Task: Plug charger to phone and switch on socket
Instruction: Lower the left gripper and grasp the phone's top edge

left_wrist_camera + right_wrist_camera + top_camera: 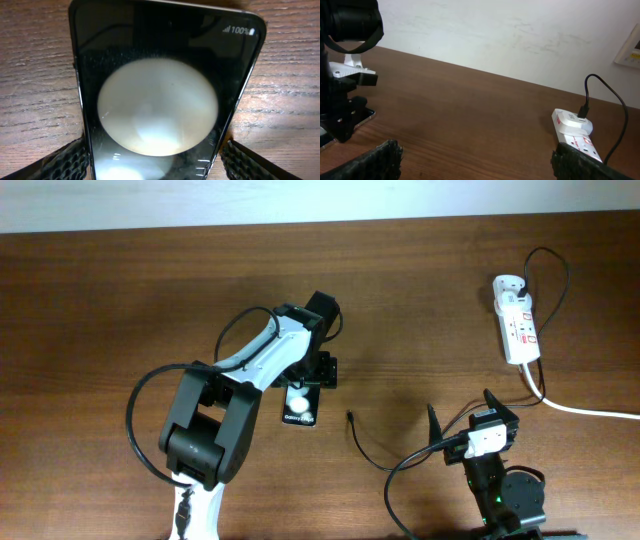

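The black phone lies flat on the wooden table, and its glossy screen fills the left wrist view with a "100%" mark at its far end. My left gripper is open, with a finger close on each side of the phone. The charger's tiny plug tip lies on the table just right of the phone. Its thin black cable runs toward my right arm. My right gripper is open and empty. The white socket strip lies at the back right and also shows in the right wrist view.
The thick white cord leaves the strip toward the right edge. The black cable loops up from the strip's far end. The left arm stands at the left of the right wrist view. A white wall is behind the table.
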`<move>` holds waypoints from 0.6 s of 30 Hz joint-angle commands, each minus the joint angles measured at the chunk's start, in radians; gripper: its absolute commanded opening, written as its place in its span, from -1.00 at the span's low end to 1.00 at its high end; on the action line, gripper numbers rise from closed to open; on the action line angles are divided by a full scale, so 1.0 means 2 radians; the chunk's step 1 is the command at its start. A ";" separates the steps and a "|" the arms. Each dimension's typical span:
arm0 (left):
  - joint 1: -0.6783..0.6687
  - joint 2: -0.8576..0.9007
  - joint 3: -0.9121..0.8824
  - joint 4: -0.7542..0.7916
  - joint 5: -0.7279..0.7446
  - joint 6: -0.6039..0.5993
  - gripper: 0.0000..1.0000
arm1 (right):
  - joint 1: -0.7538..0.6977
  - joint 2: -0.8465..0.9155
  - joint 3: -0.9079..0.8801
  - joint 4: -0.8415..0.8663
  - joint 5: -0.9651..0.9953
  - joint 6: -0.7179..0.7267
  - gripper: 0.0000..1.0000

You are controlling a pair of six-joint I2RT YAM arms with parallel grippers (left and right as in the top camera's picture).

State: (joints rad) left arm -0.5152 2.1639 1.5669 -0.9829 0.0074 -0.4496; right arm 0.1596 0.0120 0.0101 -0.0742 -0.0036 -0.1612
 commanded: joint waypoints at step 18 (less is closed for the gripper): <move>0.009 0.023 -0.014 -0.026 -0.017 -0.003 0.80 | -0.002 -0.004 -0.002 -0.003 0.004 0.002 0.97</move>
State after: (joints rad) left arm -0.4782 2.1654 1.5669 -1.0386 0.0330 -0.4534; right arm 0.1596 0.0120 0.0101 -0.0742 -0.0036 -0.1612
